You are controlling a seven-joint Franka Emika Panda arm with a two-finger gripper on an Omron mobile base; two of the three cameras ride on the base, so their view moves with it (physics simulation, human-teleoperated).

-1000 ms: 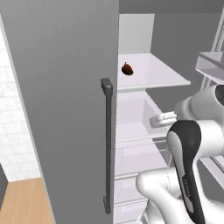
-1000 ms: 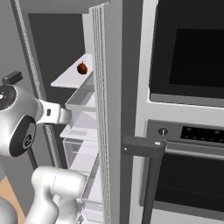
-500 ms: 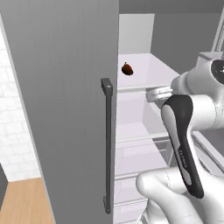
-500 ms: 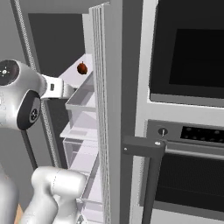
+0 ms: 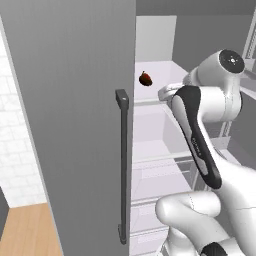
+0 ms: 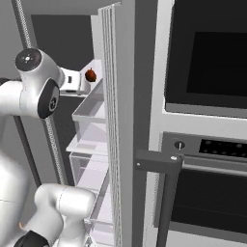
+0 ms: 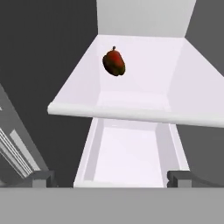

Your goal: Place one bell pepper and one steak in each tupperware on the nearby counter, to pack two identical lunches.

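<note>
The step in hand looks like fetching a bell pepper (image 7: 114, 62), which sits on the fridge shelf (image 7: 144, 70) toward its back. The claw (image 7: 111, 178) hangs wide and empty, well short of the pepper, about level with the shelf's front lip. The next move needs a rise and reach inward; the arm is raised, its forearm aimed into the fridge.

Fridge door (image 5: 75, 110), grey, open, with dark vertical bar handle (image 5: 122, 165). White fridge shelf (image 7: 131, 83) above a pale drawer (image 7: 131, 153). Built-in oven (image 6: 207, 144) beside the fridge, dark glass, grey handle (image 6: 159, 161).
</note>
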